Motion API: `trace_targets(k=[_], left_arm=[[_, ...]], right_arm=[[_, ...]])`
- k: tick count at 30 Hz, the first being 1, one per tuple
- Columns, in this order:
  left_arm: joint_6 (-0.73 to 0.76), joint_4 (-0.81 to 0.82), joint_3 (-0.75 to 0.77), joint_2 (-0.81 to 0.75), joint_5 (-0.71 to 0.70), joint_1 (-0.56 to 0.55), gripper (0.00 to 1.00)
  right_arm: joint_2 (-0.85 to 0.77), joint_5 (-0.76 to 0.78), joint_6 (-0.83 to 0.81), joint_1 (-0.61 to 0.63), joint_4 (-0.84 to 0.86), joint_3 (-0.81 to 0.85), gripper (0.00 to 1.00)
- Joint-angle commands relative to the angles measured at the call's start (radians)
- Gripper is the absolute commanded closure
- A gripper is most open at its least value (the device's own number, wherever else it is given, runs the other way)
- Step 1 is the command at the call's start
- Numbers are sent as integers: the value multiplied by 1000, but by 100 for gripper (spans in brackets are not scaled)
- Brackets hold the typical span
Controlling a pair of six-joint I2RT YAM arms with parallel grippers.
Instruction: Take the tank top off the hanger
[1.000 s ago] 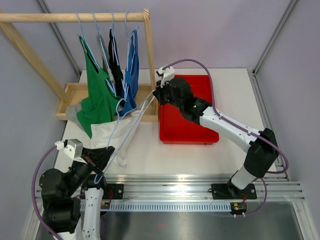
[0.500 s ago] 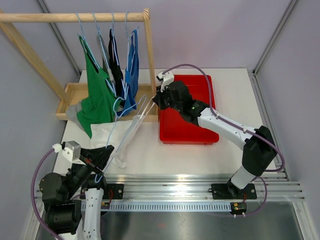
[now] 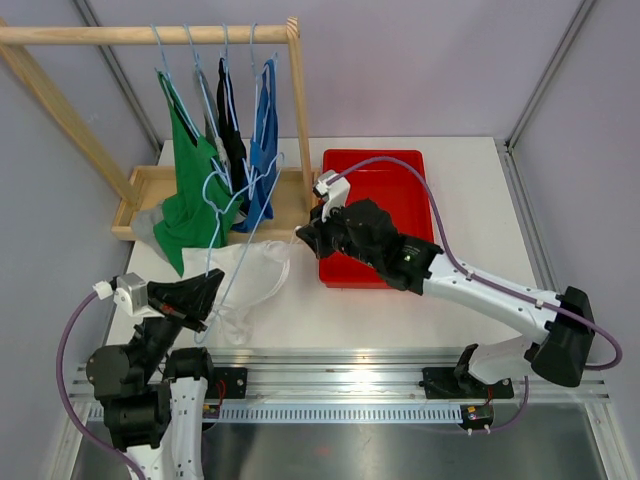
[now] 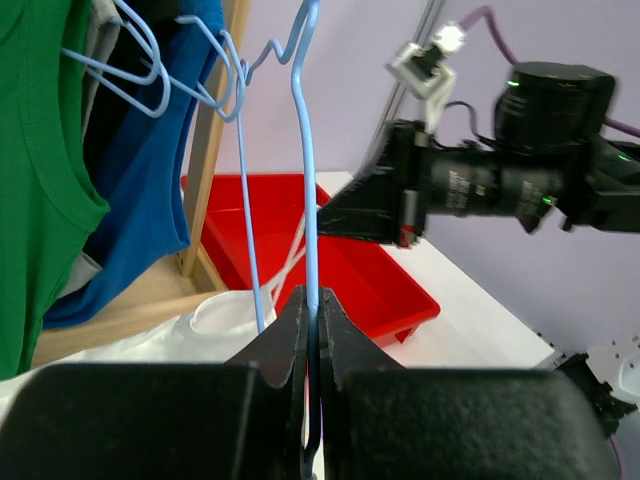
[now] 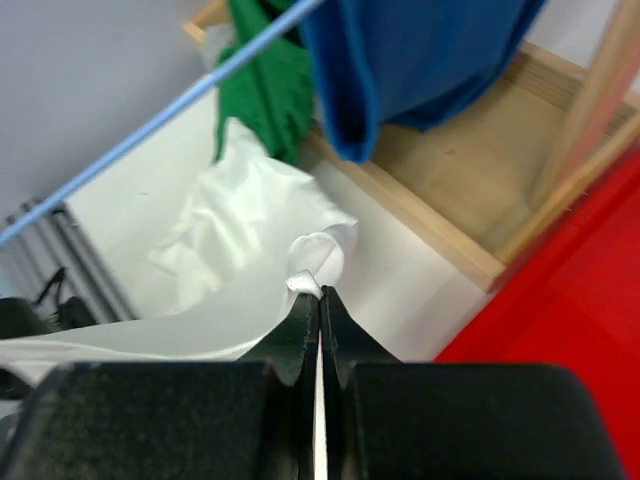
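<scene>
My left end effector (image 4: pixel 315 308) is clamped on the blue hanger (image 4: pixel 309 180), held up off the cloth. The right end effector (image 5: pixel 318 298) pinches an edge of the white top (image 3: pixel 250 272), which lies mostly on the worktop (image 3: pixel 400 315) beside the tray (image 3: pixel 128 205). Nearly freed, I judge. Whether a strap is hooked on the wire, I can't tell.

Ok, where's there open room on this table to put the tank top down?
Bare table lies right of the red tray, up to the far edge; the tray's rear half is bare too. The left is crowded: white tank top, blue hanger, wooden rack.
</scene>
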Motion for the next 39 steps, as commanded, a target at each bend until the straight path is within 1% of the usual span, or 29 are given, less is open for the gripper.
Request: trace_targets(k=[1, 4, 5, 9, 12, 17, 21, 27, 31, 34, 39], left_arm=[[-88, 208, -46, -82, -46, 0, 100], [-128, 304, -89, -116, -81, 3, 100], [-133, 323, -97, -125, -94, 4, 100], [-144, 414, -135, -160, -158, 9, 100], [-156, 468, -169, -157, -183, 21, 100], [-144, 538, -215, -124, -241, 27, 100], [-138, 595, -194, -88, -261, 27, 100], [-191, 617, -142, -73, -232, 29, 100], [-228, 679, -141, -58, -244, 27, 100], [-231, 730, -151, -41, -273, 27, 100], [-188, 804, -158, -19, -327, 27, 100]], right_arm=[[-61, 59, 26, 77, 9, 5, 100], [-74, 59, 42, 149, 15, 11, 100], [-74, 74, 42, 193, 15, 14, 100], [-66, 128, 31, 291, -9, 52, 100], [-61, 159, 22, 359, -37, 93, 100], [-77, 232, 0, 434, -84, 139, 100], [-95, 266, 2, 457, -108, 133, 100], [-108, 325, -1, 457, -108, 97, 100], [-98, 319, 12, 459, -103, 75, 100], [-104, 280, 46, 459, -83, 51, 100], [-117, 276, 72, 479, -85, 23, 100]])
